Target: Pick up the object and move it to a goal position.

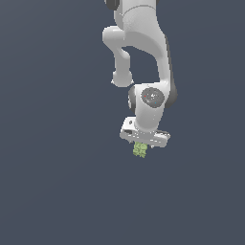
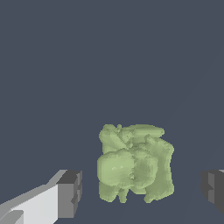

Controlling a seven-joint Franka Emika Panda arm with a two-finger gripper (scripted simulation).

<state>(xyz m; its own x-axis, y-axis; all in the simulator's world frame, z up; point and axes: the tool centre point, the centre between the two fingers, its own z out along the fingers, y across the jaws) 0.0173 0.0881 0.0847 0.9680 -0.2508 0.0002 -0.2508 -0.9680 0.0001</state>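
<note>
The object (image 2: 134, 164) is a small light-green lumpy block with a bumpy, mottled surface. In the wrist view it sits between my two dark finger pads (image 2: 70, 192), with a visible gap on each side, so neither pad touches it. My gripper (image 2: 141, 192) is open around it. In the exterior view the white arm reaches down from the top, and the gripper (image 1: 142, 143) hangs directly over the object (image 1: 139, 150), which shows just below the white hand. The fingers themselves are hidden there behind the hand and the block.
A plain dark grey-blue surface (image 1: 57, 182) fills the scene in both views. No other objects, containers or edges show.
</note>
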